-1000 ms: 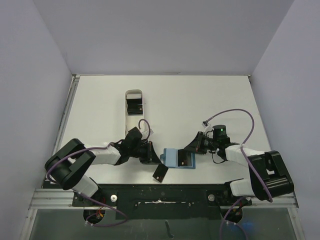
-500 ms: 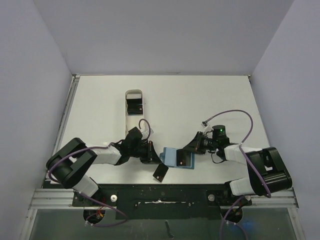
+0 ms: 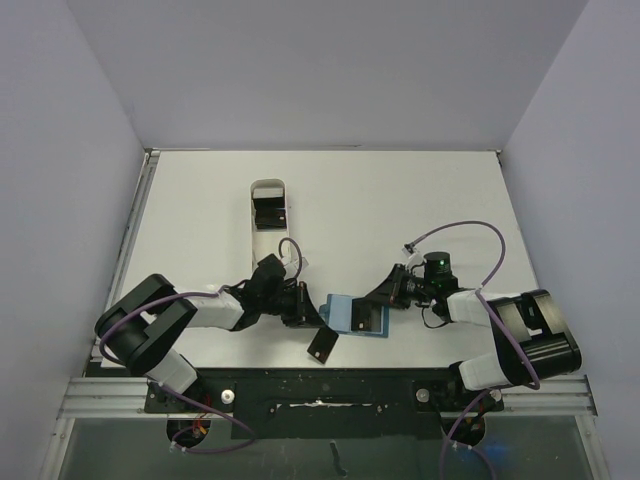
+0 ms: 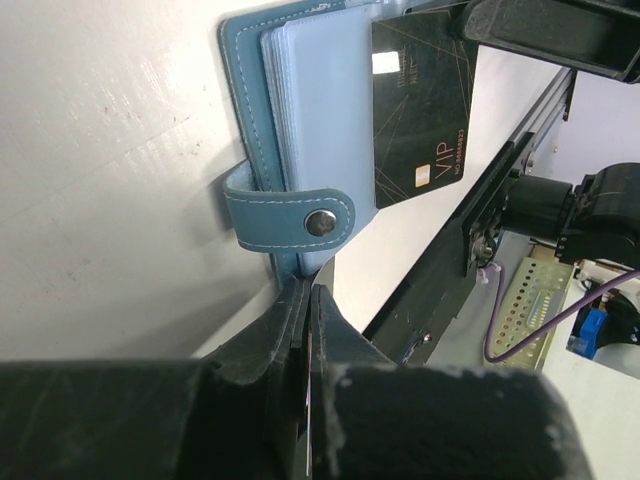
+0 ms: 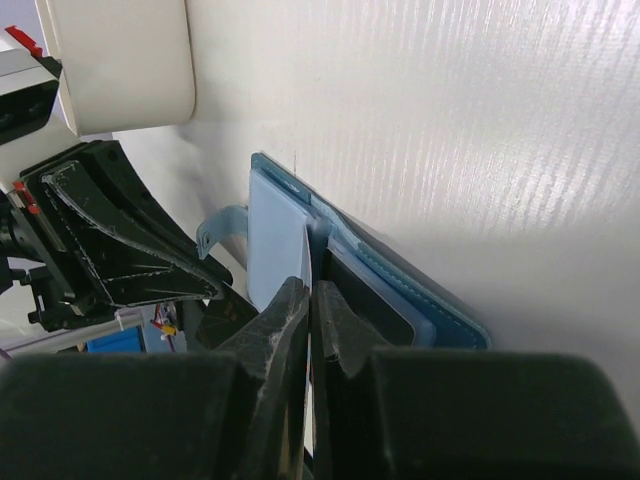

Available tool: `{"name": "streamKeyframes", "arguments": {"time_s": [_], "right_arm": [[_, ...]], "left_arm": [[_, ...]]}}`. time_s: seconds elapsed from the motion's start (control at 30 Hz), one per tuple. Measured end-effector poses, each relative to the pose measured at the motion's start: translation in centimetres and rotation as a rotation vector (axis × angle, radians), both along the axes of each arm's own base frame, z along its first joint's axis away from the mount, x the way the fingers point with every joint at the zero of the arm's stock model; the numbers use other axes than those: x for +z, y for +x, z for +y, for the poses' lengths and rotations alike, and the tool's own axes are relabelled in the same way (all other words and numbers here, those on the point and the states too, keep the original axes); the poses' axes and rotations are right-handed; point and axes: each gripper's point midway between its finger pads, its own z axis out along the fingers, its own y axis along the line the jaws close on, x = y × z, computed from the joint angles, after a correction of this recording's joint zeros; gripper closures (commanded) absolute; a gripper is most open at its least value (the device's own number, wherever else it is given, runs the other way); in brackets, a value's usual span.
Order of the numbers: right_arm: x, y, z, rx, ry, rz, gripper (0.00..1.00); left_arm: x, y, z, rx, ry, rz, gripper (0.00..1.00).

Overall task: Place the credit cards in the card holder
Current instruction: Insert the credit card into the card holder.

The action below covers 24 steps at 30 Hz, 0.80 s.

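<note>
One glossy black card point(image 4: 420, 110) overlaps stitched teal card holder point(image 4: 245, 110).

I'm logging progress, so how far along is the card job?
Done: no card looks fully pocketed. In hand: a VIP card lies on the open holder, with the right gripper shut at its edge and the left gripper shut on the loose card. Still to do: seating it, then the loose card and the stacked cards in the tray.
</note>
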Motion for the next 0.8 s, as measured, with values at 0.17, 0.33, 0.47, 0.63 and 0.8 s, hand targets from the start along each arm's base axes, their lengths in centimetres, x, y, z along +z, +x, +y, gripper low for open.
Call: {"name": "streamKeyframes", "arguments": {"time_s": [0.17,0.33,0.47,0.63,0.8], "right_arm": [[0.15,0.53,-0.04,-0.013,-0.002,-0.024,1.0],[-0.07,0.54,-0.12,-0.029,-0.004,-0.025,1.0],[-0.23,0.55,-0.03,-0.033,-0.013,-0.033,1.0],[-0.22,0.67,0.32,-0.034,-0.022,-0.048,1.0],[-0.44,0.63,0.47,-0.047,-0.029,-0.052,1.0]], "left_arm": [[0.02,-0.08,-0.09,0.001,-0.009,-0.004,1.0],[-0.06,-0.19,-0.2,-0.001,-0.018,-0.011,1.0],[-0.06,-0.18,-0.37,-0.001,-0.028,-0.016,1.0],[-0.03,-0.14,-0.49,0.002,-0.034,-0.018,1.0],[-0.02,-0.12,-0.54,0.003,-0.039,-0.02,1.0]]}}
